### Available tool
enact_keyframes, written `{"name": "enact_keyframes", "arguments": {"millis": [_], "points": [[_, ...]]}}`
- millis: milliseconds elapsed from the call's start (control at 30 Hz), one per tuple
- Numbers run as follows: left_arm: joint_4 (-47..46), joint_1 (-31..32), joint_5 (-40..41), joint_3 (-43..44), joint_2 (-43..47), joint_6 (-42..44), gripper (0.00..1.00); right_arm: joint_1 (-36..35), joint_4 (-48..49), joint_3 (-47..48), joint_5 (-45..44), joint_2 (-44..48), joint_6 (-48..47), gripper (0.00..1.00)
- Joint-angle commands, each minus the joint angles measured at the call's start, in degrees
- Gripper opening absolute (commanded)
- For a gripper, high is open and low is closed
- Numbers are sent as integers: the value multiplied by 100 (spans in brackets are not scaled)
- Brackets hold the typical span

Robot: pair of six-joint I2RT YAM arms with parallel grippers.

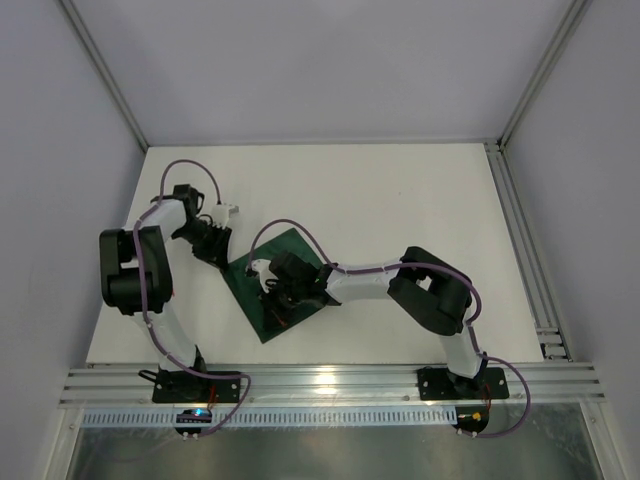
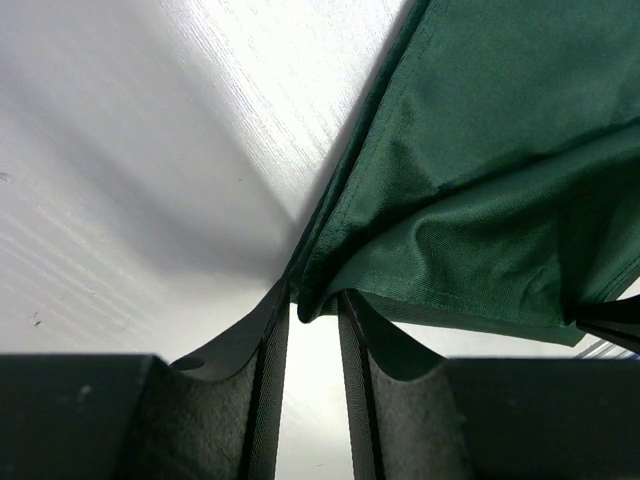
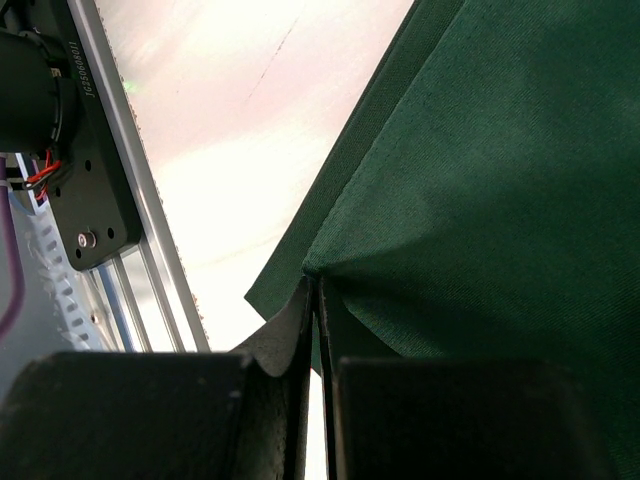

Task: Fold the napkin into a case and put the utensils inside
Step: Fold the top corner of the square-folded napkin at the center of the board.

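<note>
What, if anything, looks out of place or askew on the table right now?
Nothing is spilled or damaged. The napkin lies diagonal to the table edges, its corner bunched into folds at the left end effector; the right end effector pinches another edge.

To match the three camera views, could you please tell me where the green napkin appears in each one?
Top external: the napkin is a diamond at the table's centre-left.
Left wrist: it fills the upper right, with a corner between the left gripper tips.
Right wrist: it fills the right side, pinched by the right gripper.
Shared landmark: the white table left of the cloth.
</note>
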State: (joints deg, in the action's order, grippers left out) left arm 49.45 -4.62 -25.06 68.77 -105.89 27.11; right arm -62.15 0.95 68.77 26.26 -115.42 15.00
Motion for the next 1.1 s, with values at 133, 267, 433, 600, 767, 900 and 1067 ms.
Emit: {"name": "enact_keyframes", "arguments": {"millis": [133, 267, 433, 600, 767, 900, 1067], "points": [[-15, -91, 27, 286, 490, -48, 30, -34, -33, 233, -112, 98, -200, 4], [108, -118, 27, 338, 578, -13, 31, -34, -60, 303, -148, 151, -296, 4], [205, -188, -17, 295, 736, 4, 30, -43, -60, 295, -157, 204, -305, 4], [179, -206, -113, 259, 815, -136, 29, -60, -60, 260, -60, 362, -428, 4], [109, -197, -271, 259, 806, -285, 29, -236, -209, 58, -25, 555, -814, 4], [108, -144, -324, 242, 815, -303, 29, -298, -130, 13, 63, 511, -850, 4], [135, 93, -298, 84, 877, -198, 28, -298, -139, 75, 46, 266, -859, 4]]}}
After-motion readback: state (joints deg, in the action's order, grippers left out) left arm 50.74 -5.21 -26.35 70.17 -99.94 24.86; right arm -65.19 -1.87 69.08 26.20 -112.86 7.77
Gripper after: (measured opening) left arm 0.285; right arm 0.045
